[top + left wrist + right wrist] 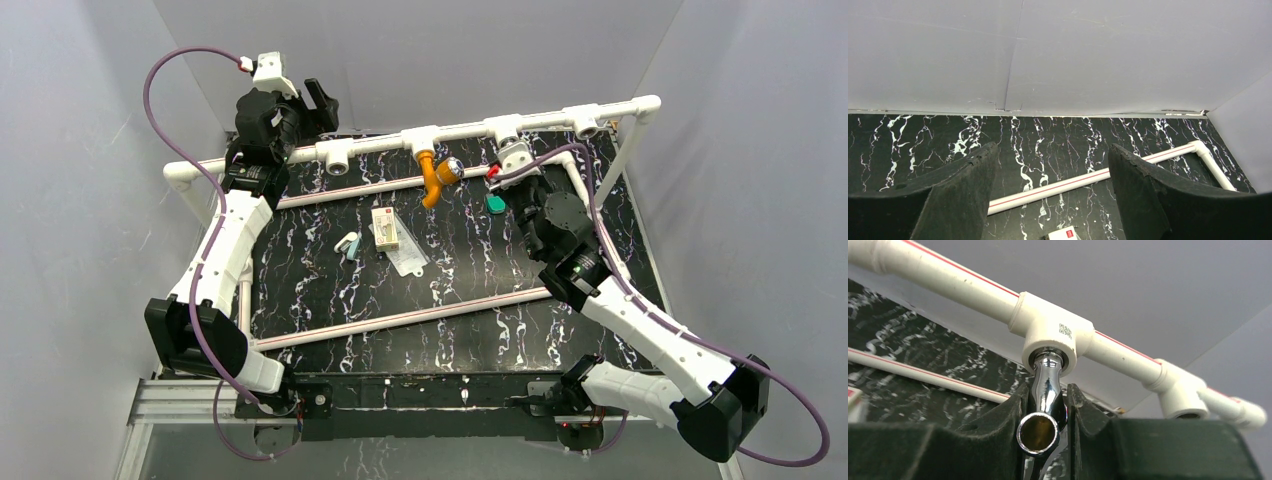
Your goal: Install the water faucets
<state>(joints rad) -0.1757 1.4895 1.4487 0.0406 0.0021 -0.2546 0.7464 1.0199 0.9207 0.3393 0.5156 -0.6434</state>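
Note:
The chrome faucet [1046,390] is clamped between my right gripper's [1047,396] fingers. Its rear end sits in the mouth of a white tee socket [1058,335] on the back pipe, and its open spout faces the camera. From above, the right gripper [512,160] is right at that tee [503,130], and the chrome faucet is hidden under it. The orange faucet [436,176] hangs from the neighbouring tee [422,140] with its shiny knob to the right. My left gripper [322,100] is open and empty, raised at the back left; its wrist view [1051,148] shows the wall, the table and a white pipe.
A green block [495,204] lies just below the right gripper. A small red-labelled box [385,228], a clear bag [407,256] and a small white-teal part [347,243] lie mid-table. White pipes [400,320] with a red line frame the black marbled mat. Two further tees [336,155] stand open.

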